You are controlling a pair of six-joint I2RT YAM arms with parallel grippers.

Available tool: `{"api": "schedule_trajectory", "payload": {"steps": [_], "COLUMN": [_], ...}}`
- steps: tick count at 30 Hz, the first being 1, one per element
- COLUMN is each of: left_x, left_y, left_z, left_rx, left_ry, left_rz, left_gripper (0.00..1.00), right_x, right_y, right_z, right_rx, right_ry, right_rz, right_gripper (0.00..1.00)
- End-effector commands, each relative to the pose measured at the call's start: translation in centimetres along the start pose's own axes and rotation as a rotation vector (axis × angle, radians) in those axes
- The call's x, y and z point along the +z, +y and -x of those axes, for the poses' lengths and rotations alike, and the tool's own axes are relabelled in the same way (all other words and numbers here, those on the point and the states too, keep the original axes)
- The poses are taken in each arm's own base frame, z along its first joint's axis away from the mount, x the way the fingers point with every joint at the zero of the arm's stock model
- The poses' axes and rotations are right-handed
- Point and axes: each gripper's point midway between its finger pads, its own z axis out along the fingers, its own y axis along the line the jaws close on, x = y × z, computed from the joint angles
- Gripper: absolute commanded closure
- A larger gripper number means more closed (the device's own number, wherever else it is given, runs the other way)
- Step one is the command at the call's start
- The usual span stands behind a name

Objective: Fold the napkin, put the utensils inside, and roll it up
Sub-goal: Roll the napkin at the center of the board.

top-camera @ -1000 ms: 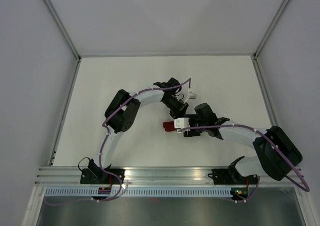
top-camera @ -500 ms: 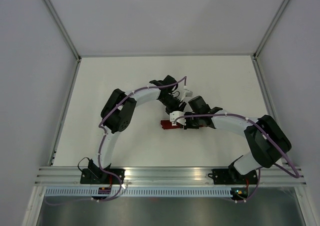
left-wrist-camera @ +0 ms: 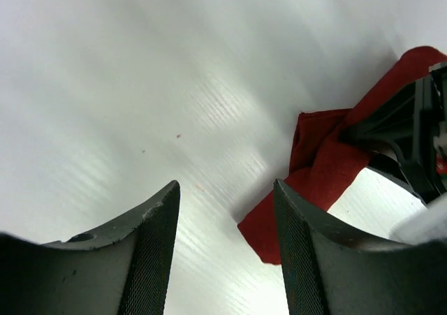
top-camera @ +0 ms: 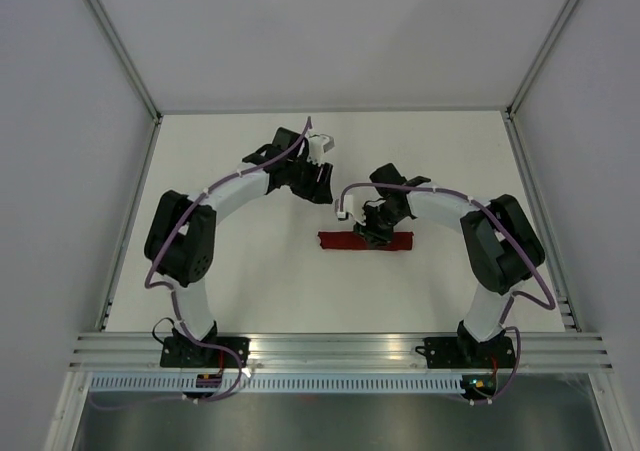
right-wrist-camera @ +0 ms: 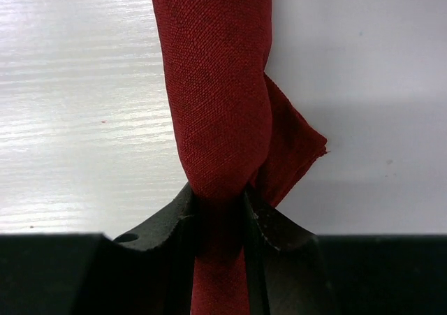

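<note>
I saw the napkin [top-camera: 340, 240] lying as a roll near the middle of the tabletop [top-camera: 230, 271], running left to right. The right gripper [top-camera: 372, 233] sat at its middle, the roll between its fingers. The left gripper [top-camera: 318, 183] was behind it and leftward, apart from it.

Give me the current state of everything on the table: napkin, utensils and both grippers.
napkin: rolled into a narrow roll, lying on the table, one loose corner sticking out at the side.
utensils: not visible in any view.
right gripper: shut on the napkin, pinching the roll.
left gripper: open, empty, apart from the napkin.
</note>
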Motion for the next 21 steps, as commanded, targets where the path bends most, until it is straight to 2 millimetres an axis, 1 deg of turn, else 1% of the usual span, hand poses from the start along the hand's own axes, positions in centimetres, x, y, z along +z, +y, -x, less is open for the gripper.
{"api": "schedule_trajectory", "payload": {"steps": [1, 2, 3, 4, 5, 6, 7, 8, 10, 11, 13, 14, 15, 16, 18, 19, 20, 21], "left_x": [-2.1, -2.1, -2.4, -3.2, -3.1, -3.3, -4.0, -3.9, -4.2, -4.7, -5.2, -5.4, -5.7, -5.7, -6.1, -6.0, -5.9, -6.3], "left_y": [0.2, 0.3, 0.2, 0.0, 0.1, 0.0, -0.3, -0.1, -0.3, -0.4, -0.6, -0.8, -1.2, -1.3, -2.5, -2.8, -3.9, -4.7], "left_z": [2.8, 1.8, 1.6, 1.9, 1.1, 0.9, 1.1, 0.2, -0.3, -0.7, -1.1, -1.8, -1.2, -1.8, -1.2, -1.6, -1.6, -0.9], "left_rx": [-0.068, -0.084, -0.098, -0.105, -0.121, -0.14, -0.142, -0.153, -0.163, -0.163, -0.16, -0.156, -0.129, -0.117, -0.041, -0.01, 0.039, 0.108], "left_ry": [-0.162, -0.156, -0.166, -0.191, -0.19, -0.198, -0.222, -0.222, -0.246, -0.268, -0.294, -0.299, -0.337, -0.337, -0.374, -0.376, -0.388, -0.427], "left_rz": [0.101, 0.11, 0.114, 0.121, 0.128, 0.135, 0.137, 0.149, 0.156, 0.163, 0.167, 0.183, 0.182, 0.191, 0.205, 0.216, 0.228, 0.234], "left_gripper": [0.4, 0.39, 0.39, 0.39, 0.39, 0.39, 0.39, 0.39, 0.39, 0.39, 0.39, 0.39, 0.38, 0.38, 0.39, 0.39, 0.39, 0.38], "right_x": [1.3, 1.1, 1.1, 1.4, 1.3, 1.3, 1.6, 1.4, 1.7, 1.7, 1.9, 1.8, 1.8, 2.0, 2.3, 2.2, 2.3, 2.5], "right_y": [2.8, 2.7, 2.5, 2.6, 2.3, 2.1, 2.3, 2.0, 2.0, 1.9, 2.0, 1.8, 1.7, 1.8, 1.8, 2.0, 1.8, 1.8], "right_z": [-3.2, -3.0, -3.2, -3.4, -3.2, -3.4, -3.5, -3.5, -3.6, -3.5, -3.8, -3.6, -3.6, -3.8, -4.2, -4.2, -4.1, -4.3], "right_rx": [0.152, 0.167, 0.184, 0.211, 0.221, 0.238, 0.257, 0.272, 0.294, 0.306, 0.329, 0.33, 0.333, 0.343, 0.349, 0.352, 0.355, 0.361], "right_ry": [0.086, 0.085, 0.084, 0.088, 0.085, 0.086, 0.087, 0.085, 0.087, 0.083, 0.09, 0.085, 0.088, 0.096, 0.108, 0.115, 0.115, 0.121], "right_rz": [0.178, 0.19, 0.199, 0.221, 0.227, 0.235, 0.256, 0.264, 0.29, 0.299, 0.318, 0.319, 0.323, 0.337, 0.354, 0.364, 0.367, 0.38], "right_gripper": [0.73, 0.73, 0.73, 0.73, 0.73, 0.73, 0.73, 0.73, 0.73, 0.73, 0.73, 0.73, 0.73, 0.73, 0.73, 0.73, 0.73, 0.73]}}
